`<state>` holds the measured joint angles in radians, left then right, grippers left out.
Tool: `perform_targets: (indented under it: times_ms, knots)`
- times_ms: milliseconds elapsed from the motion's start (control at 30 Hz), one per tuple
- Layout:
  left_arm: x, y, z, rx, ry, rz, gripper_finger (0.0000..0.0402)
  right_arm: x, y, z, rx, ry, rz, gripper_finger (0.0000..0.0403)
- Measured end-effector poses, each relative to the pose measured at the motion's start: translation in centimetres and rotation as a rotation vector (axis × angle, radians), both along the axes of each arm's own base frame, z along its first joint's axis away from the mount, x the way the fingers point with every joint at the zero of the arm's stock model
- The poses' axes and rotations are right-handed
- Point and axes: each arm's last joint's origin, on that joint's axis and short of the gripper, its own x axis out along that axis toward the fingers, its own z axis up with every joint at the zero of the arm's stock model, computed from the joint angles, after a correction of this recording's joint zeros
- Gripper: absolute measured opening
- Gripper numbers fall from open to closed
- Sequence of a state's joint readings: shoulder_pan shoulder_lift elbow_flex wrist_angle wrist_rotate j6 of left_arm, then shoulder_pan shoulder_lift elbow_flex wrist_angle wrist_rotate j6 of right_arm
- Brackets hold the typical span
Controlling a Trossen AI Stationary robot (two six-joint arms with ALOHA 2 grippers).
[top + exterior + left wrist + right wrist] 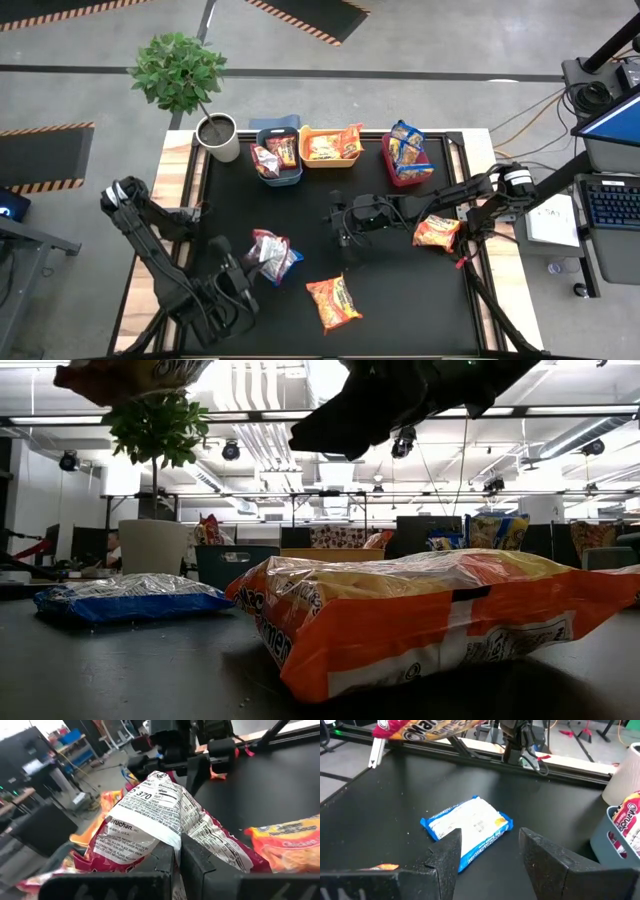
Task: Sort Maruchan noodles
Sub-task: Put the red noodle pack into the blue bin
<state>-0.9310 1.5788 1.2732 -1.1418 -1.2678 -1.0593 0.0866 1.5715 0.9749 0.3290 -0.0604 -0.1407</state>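
Observation:
My left gripper (pixel 250 265) (pixel 177 852) is shut on a dark red noodle packet (pixel 266 246), raised above the table; the packet's white printed back faces the left wrist camera. A blue packet (pixel 288 265) (pixel 467 827) lies flat just beneath and beside it. My right gripper (pixel 343 225) (pixel 491 840) is open at the table's middle, pointing toward the blue packet and touching nothing. One orange packet (pixel 334 302) (pixel 430 615) lies flat near the near edge. Another orange packet (pixel 437 233) lies flat toward the right edge. My left gripper pinches the red packet between its two fingers at one edge (pixel 167 840), coming from the table's near left side. The packet is lifted clear of the table and sticks out ahead of the fingers, over the blue packet.
Along the far edge stand a blue bin (pixel 278 172), a yellow bin (pixel 308 150) and a red bin (pixel 390 165), each holding packets. A potted plant (pixel 215 135) stands at the far left corner. Bare mat lies between the packets and the bins.

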Motion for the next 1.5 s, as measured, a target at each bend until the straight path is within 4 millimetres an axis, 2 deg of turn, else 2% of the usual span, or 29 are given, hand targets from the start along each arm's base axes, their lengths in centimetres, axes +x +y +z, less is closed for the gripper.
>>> perform_targets:
  times_ms: [233, 467, 600, 733, 900, 1033, 1167, 1300, 1500]
  knots:
    - [0.0, 1.0, -0.3, 0.069, 0.053, 0.020, 0.0000, 0.1, 0.0, 0.2, 0.021, -0.019, -0.007, 0.0187]
    - [-0.1, 3.3, -1.0, 0.116, 0.095, 0.073, 0.0000, -0.1, 0.0, 0.6, 0.044, -0.023, -0.014, 0.0187]
    - [-0.7, 4.6, -0.9, 0.089, 0.074, 0.088, 0.0000, -0.8, -0.1, 1.7, 0.041, -0.050, -0.012, 0.0187]
    - [-1.4, 5.3, -0.7, 0.020, 0.035, 0.077, 0.0000, -2.3, -0.4, 3.1, 0.021, -0.094, -0.009, 0.0187]
    - [-1.4, 5.2, -0.7, -0.076, 0.057, -0.021, 0.0000, -4.1, -0.6, 4.2, 0.035, -0.154, -0.016, 0.0187]
    - [-0.8, 4.2, -0.9, -0.141, 0.118, -0.240, 0.0000, -5.0, -0.7, 3.8, 0.052, -0.198, -0.018, 0.0187]
    - [-0.2, 3.7, -1.2, -0.112, 0.075, -0.474, 0.0000, -5.2, -0.7, 3.2, 0.080, -0.223, -0.024, 0.0187]
    - [0.3, 4.8, -2.2, -0.097, 0.003, -0.591, 0.0000, -4.7, -0.7, 2.7, 0.109, -0.222, -0.030, 0.0187]
    - [0.6, 8.1, -4.6, -0.125, -0.038, -0.488, 0.0000, -4.2, -0.7, 1.8, 0.223, -0.172, -0.081, 0.0187]
